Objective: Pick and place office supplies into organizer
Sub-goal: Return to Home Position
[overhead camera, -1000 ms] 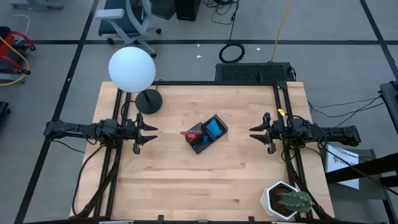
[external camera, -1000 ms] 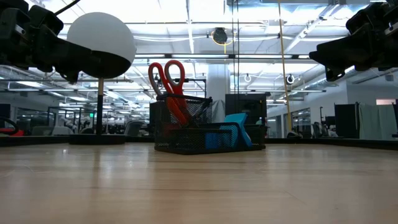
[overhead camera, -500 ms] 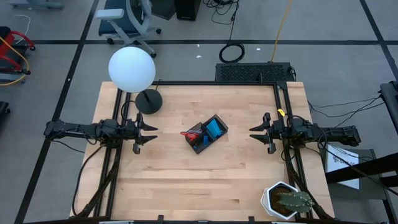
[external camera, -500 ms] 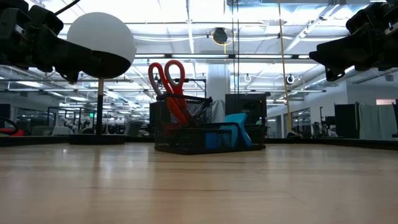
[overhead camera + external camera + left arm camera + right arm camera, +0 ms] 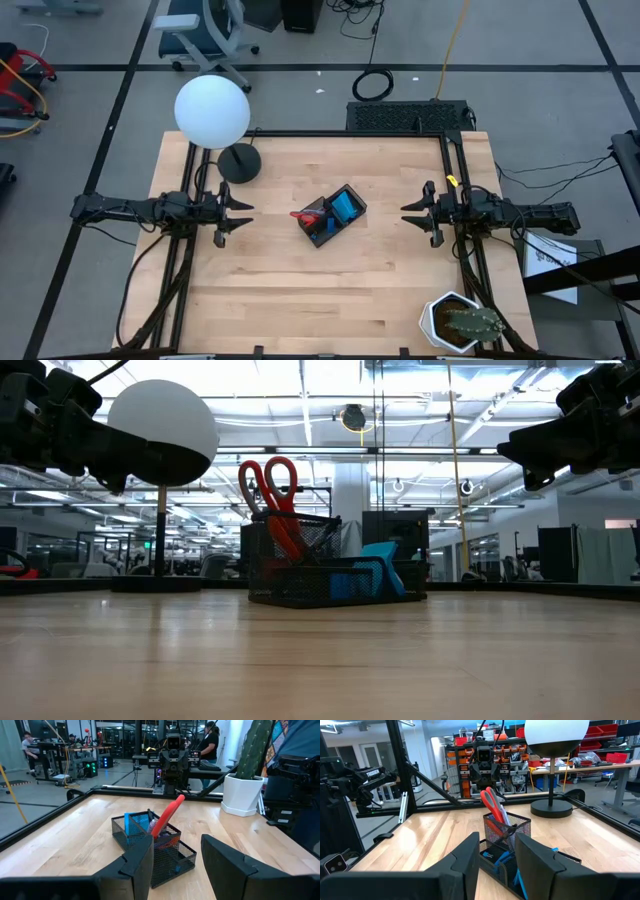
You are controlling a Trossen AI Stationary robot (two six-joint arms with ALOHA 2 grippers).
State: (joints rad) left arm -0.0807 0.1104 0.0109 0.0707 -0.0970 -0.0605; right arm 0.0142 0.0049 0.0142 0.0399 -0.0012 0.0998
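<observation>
The black mesh organizer (image 5: 330, 215) stands on the wooden table near its middle, turned at a slant. Red-handled scissors (image 5: 268, 480) stick upright out of its taller compartment, handles up. A blue notepad (image 5: 343, 207) leans in the lower compartment beside them. My left gripper (image 5: 246, 213) hovers level at the table's left side, open and empty, pointing at the organizer (image 5: 125, 832). My right gripper (image 5: 405, 213) hovers level at the right side, also open and empty, facing the organizer (image 5: 507, 827) from the other side. Both are well short of it.
A lamp with a white globe (image 5: 212, 110) and a round black base (image 5: 239, 162) stands at the far left of the table. A potted cactus (image 5: 462, 322) sits at the near right corner. Bare wood lies all around the organizer.
</observation>
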